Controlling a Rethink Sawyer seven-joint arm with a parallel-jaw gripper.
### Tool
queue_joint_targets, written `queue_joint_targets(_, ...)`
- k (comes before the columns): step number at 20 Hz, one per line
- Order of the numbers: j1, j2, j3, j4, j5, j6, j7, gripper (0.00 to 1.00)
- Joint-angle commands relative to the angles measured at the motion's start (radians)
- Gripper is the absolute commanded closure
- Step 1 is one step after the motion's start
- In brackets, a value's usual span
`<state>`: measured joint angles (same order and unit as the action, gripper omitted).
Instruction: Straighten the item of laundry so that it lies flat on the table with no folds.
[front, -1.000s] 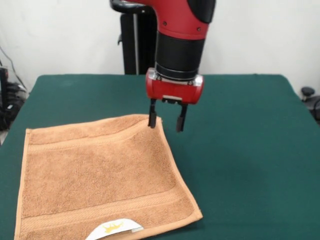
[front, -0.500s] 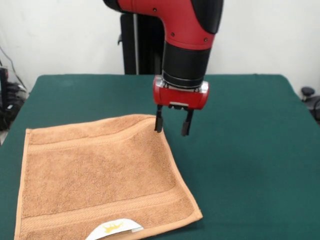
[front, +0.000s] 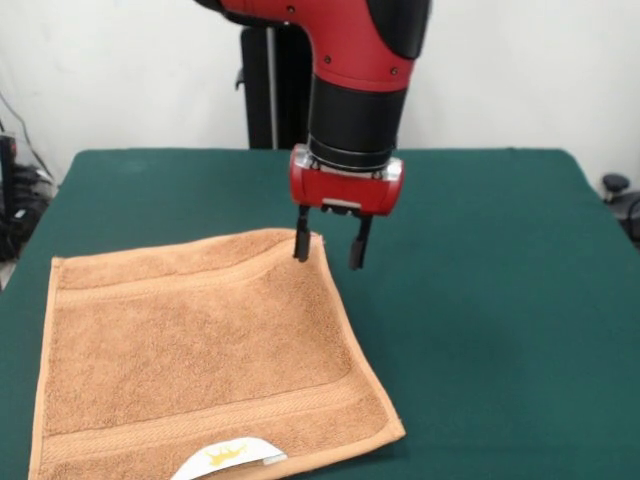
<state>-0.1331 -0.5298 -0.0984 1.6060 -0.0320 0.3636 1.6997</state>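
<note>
An orange-tan towel (front: 200, 360) lies spread on the near left part of a dark green table (front: 500, 320), its front edge running out of the picture at the bottom. Woven bands cross it near the far and near edges, and a white label with a gold crown (front: 228, 458) is turned up at the near hem. The cloth looks mostly flat, with a slight rise along the far edge close to its far right corner.

Above that corner hangs the red and black arm (front: 355, 90), reaching down from the top of the picture. Its gripper (front: 328, 242) has two dark fingers set apart with nothing between them; one finger (front: 301, 242) is over the towel's far right corner, and whether it touches the cloth cannot be told. The other finger shows against bare green felt just beside the towel's right edge.

The right half of the table is bare felt. Behind the table stands a black post (front: 270, 90) against a pale wall (front: 520, 70). At the left edge of the picture, beyond the table, dark equipment and cables (front: 15, 200) are partly visible, and at the right edge a small dark rounded object (front: 615, 185) sits just past the table's corner; what it is cannot be made out. Nothing lies between the gripper and the towel.
</note>
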Motion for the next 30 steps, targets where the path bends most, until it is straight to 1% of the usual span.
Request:
queue_joint_targets(1, -0.017, -0.021, 0.076, 0.022, -0.014, 0.053, 0.075, 0.0)
queue_joint_targets(8, -0.021, -0.013, 0.075, 0.026, -0.029, 0.041, 0.073, 0.0)
queue_joint_targets(13, -0.021, 0.01, 0.075, 0.029, -0.039, 0.001, 0.082, 0.0)
queue_joint_targets(19, -0.022, 0.053, 0.074, 0.038, -0.062, -0.089, 0.094, 0.0)
queue_joint_targets(26, -0.028, 0.059, 0.083, 0.045, -0.065, -0.106, 0.093, 0.0)
queue_joint_targets(30, -0.047, 0.071, 0.107, 0.057, -0.073, -0.14, 0.082, 0.0)
